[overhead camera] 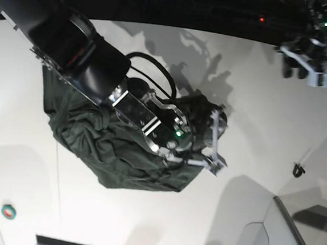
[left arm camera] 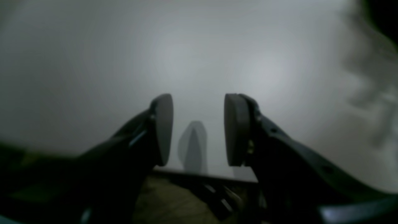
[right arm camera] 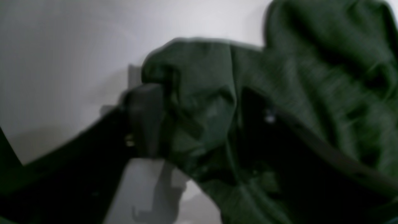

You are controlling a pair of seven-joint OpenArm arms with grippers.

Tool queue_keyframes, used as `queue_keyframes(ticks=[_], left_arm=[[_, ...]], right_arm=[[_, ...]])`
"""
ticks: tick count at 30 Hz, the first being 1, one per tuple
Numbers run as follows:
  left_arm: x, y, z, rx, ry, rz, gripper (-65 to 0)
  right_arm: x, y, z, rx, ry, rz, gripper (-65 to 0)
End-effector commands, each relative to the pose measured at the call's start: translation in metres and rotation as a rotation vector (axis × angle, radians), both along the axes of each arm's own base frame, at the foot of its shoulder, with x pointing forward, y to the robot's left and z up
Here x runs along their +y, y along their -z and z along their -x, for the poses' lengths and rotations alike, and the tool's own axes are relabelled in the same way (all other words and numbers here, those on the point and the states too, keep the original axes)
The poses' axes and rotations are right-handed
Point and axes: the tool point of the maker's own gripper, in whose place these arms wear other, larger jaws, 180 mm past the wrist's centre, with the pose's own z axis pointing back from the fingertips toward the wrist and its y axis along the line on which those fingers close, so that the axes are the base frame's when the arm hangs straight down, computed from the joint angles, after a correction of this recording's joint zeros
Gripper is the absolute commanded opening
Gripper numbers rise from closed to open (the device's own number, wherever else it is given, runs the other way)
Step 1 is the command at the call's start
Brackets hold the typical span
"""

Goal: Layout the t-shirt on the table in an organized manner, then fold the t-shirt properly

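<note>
T-shirt [right arm camera: 199,102] bunched between right end effector [right arm camera: 199,121] jaws, grip unclear | left end effector [left arm camera: 198,129] spread, clear of cloth

Both wrist views dim, soft-focused, vignetted at corners. Diffuse glare patches on the bench [left arm camera: 217,56]. Motion blur across the t-shirt [right arm camera: 311,77]. Base view sharper, brighter; hard arm shadows cast on bench surface.

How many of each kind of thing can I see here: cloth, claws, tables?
Dark green t-shirt: 1
Claws: 2, the right claw with shirt fabric bunched between its fingers, the left claw holding nothing
White table: 1
Total: 4
</note>
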Motion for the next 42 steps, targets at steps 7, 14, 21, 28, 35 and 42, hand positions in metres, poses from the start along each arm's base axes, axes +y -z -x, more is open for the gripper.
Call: queue_keyframes(ticks=[7,14,21,28,35,42], left_arm=[[-0.071,0.001,-0.028,-0.041,0.185,0.085,-38.2],[-0.112,-0.047,-0.081,-0.238,0.183,0.127,-38.7],[-0.133,-0.051,-0.137,-0.321,0.082,0.227,-38.8],[-0.146,-0.017,-0.159,-0.252,0.066,0.306,-38.8],[-0.153,-0.012,-0.171,-0.247,0.063,0.342,-38.8],[-0.173,0.006,-0.174,-0.194,0.076,0.394,-38.8]], right_arm=[[-0.048,-0.028,-0.015,-0.006,0.155,-0.127,-22.4],[-0.136,-0.041,-0.004,-0.035,0.378,-0.234,-22.5],[-0.214,-0.019,0.025,-0.017,0.506,-0.161,-22.5],[-0.259,-0.001,0.044,0.02,0.608,-0.115,-22.5],[-0.263,0.003,0.049,0.032,0.62,-0.11,-22.5],[-0.263,0.003,0.049,0.032,0.62,-0.11,-22.5]])
